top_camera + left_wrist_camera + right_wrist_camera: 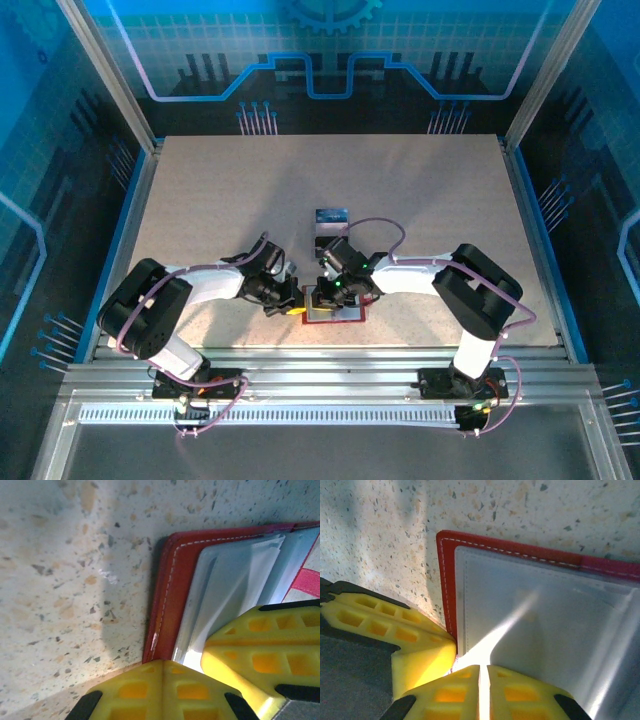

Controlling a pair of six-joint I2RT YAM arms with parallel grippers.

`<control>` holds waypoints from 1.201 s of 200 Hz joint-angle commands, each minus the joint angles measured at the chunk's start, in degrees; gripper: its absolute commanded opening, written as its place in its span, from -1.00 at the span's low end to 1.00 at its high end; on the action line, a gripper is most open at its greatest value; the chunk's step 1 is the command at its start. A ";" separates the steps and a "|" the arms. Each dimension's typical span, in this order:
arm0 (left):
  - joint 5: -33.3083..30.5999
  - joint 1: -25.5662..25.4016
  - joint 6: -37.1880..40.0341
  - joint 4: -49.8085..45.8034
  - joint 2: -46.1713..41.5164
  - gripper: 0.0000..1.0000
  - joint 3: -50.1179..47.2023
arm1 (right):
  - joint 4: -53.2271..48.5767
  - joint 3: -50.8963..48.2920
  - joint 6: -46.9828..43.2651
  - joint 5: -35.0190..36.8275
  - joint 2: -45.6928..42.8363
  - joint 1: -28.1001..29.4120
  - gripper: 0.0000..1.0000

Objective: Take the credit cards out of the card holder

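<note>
Smooth red leatherette card holder (540,620), speckled table (380,530)

Card holder (446,580) cut off at right edge; contents of its pockets (520,620) indistinct.

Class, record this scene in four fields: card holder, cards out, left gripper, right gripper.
card holder: red, open, pale pockets up, on the table near its near edge
cards out: blue card on the table beyond the holder
left gripper: jaws shut on the holder's corner
right gripper: jaws slightly open at the pockets' edge; any card held cannot be told
</note>
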 commanded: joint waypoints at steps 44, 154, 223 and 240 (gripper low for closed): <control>0.23 -0.34 0.49 -1.09 0.93 -0.98 -1.17 | -4.95 -0.70 -0.95 3.93 -2.36 0.82 -0.77; 5.68 -1.38 -3.69 4.27 -1.42 -0.89 0.71 | -3.39 -3.17 0.05 4.19 -3.30 0.90 -0.77; 2.88 -1.40 -1.35 1.29 2.04 -0.93 0.99 | -3.73 -3.26 0.01 4.57 -3.61 1.24 -0.76; 2.76 -1.35 -1.27 1.29 2.18 -0.94 0.77 | -4.31 -3.00 -0.12 4.93 -3.61 1.33 -0.75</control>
